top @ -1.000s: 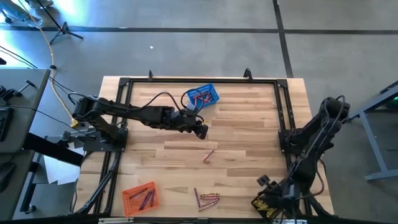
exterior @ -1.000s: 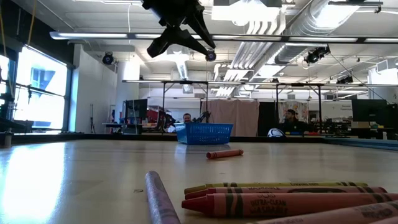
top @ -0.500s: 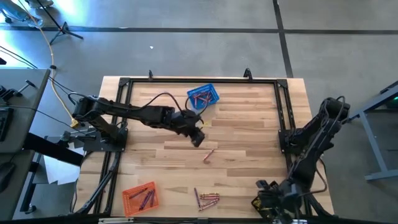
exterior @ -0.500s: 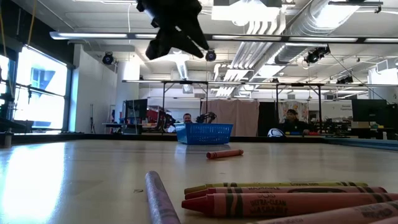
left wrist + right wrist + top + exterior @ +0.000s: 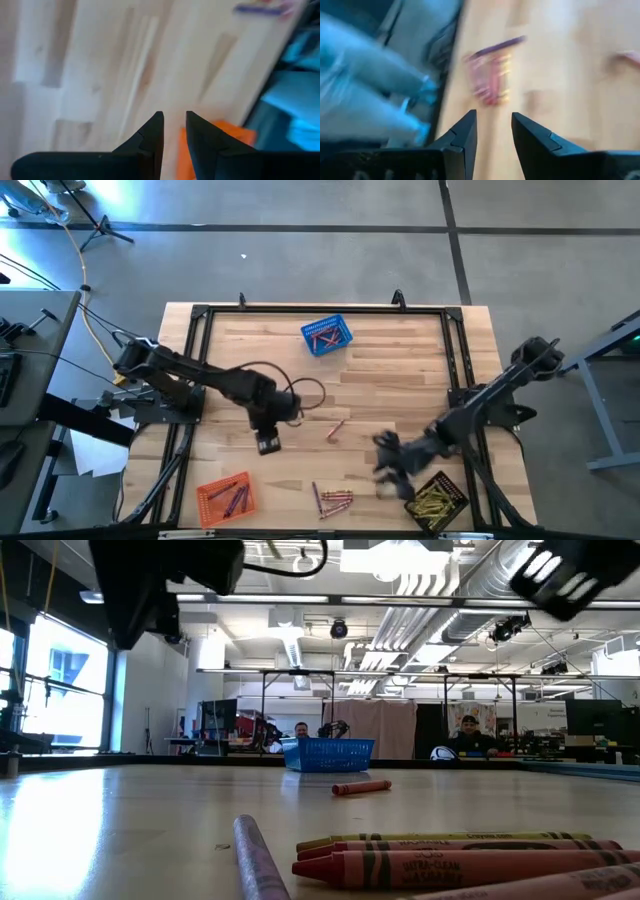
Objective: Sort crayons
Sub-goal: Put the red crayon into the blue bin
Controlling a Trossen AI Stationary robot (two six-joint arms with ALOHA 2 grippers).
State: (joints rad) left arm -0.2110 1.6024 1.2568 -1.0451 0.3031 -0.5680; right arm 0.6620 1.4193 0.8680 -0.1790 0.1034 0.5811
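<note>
Left gripper (image 5: 268,443) swung nearer; right gripper (image 5: 385,460) extended.

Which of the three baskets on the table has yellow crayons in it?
The black basket at the near right corner, by the right arm's base. Its crayons are yellow, while the blue basket holds red ones and the orange basket holds purple ones.

Both end effectors hover near loose crayons (image 5: 333,500).

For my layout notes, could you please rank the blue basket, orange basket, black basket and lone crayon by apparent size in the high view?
1. Black basket and orange basket: look alike, so unranked.
2. Blue basket, slightly smaller.
3. Lone crayon, smallest.
</note>
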